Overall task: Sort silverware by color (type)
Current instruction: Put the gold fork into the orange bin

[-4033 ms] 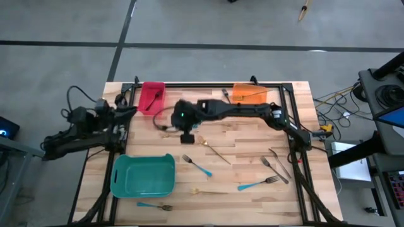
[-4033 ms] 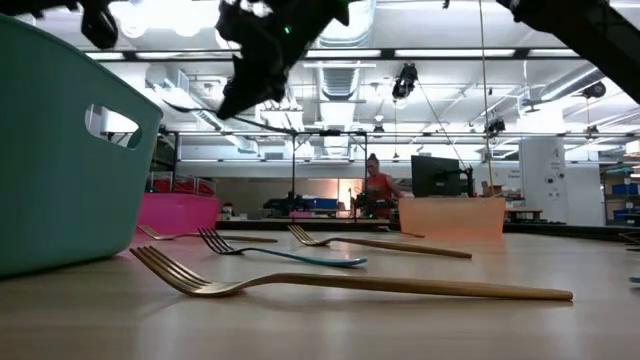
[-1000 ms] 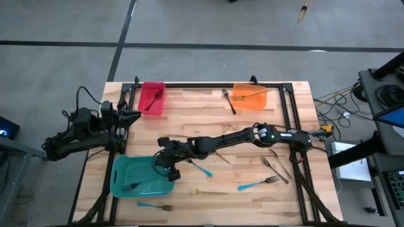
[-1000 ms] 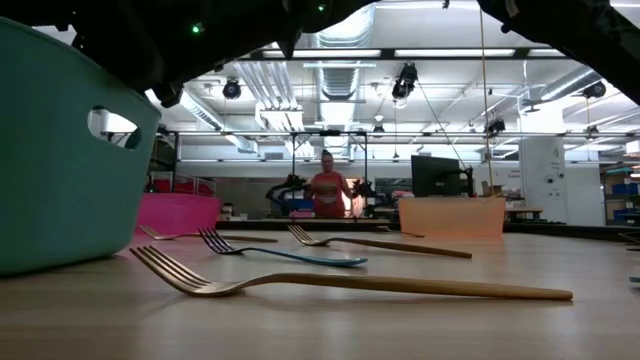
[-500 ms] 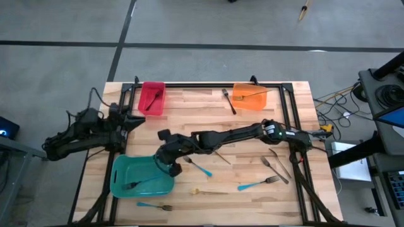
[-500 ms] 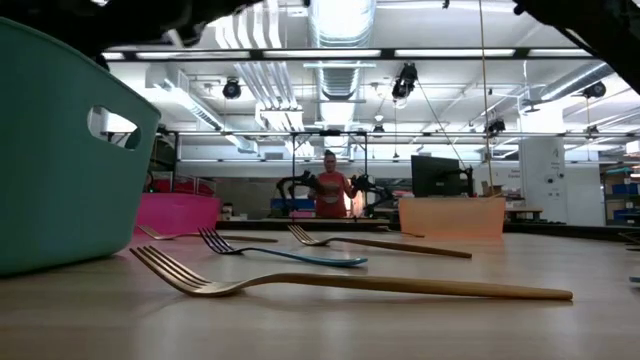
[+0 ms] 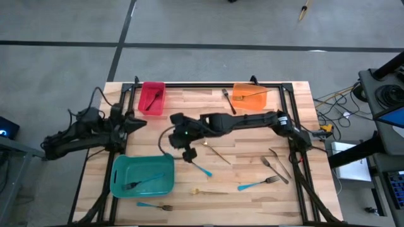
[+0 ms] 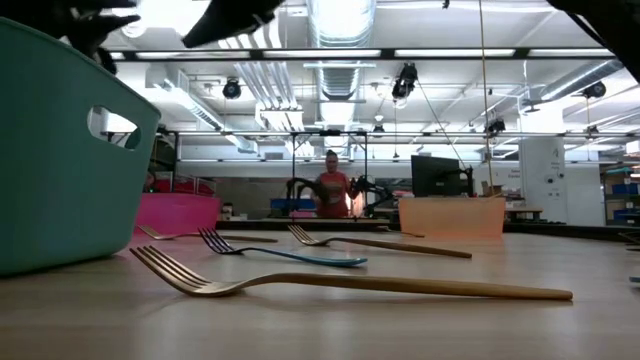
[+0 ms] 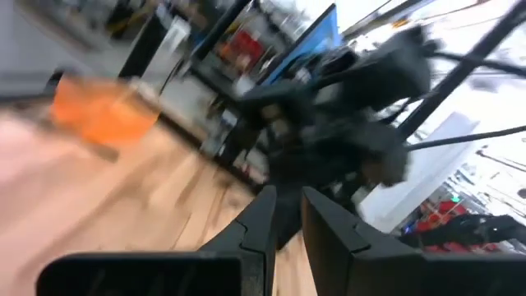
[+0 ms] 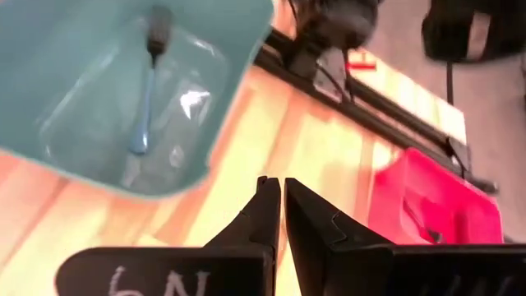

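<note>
My right end effector, closed and empty, hovers well above the desk, with no fork close to its fingers.

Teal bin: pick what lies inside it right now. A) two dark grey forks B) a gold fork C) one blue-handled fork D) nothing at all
C: a single blue-handled fork lies on the floor of the teal bin, seen from above and again in the right wrist view; no other piece is in there.
</note>
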